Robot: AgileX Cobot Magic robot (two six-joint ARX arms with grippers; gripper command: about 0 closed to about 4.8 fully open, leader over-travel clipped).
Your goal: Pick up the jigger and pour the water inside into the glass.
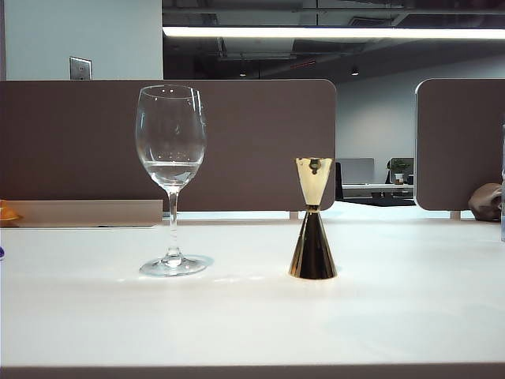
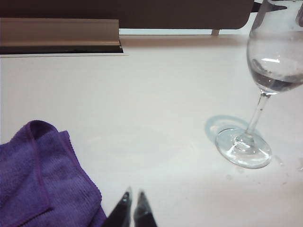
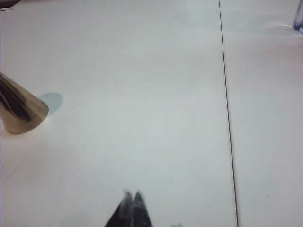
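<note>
- We see the right gripper (image 3: 132, 195) low over the bare counter (image 3: 156, 94), jaws pressed together with nothing between them.
- The left gripper (image 2: 132, 195) sits likewise low over the counter, its jaws nearly touching, a thin slit between the tips, and empty.
- Neither gripper shows in the exterior view, so we judge both arms to be drawn back, clear of the work.
- Just beside the left gripper lies a purple cloth (image 2: 40, 175), crumpled on the counter and apart from the task's things.
- Nearest the right gripper is the jigger (image 3: 19, 111), only its lower cone showing at the edge of the right wrist view, well apart from the tips.
- In the exterior view the jigger (image 1: 312, 219) stands upright on the counter, untouched, to the right of the glass (image 1: 171, 178) with a clear gap between them.
- We cannot see into the jigger's upper cup, so whether it holds water is not something we can tell.
- The glass stands upright on its foot, and a shallow pool of water (image 1: 171, 172) already lies in the bottom of its bowl.
- A thin seam (image 3: 227, 118) runs across the counter past the right gripper.
- Our judgement: no grasp is in hand. Either the task has not begun, or the pour is done and the jigger set back; the pictures do not settle it.
</note>
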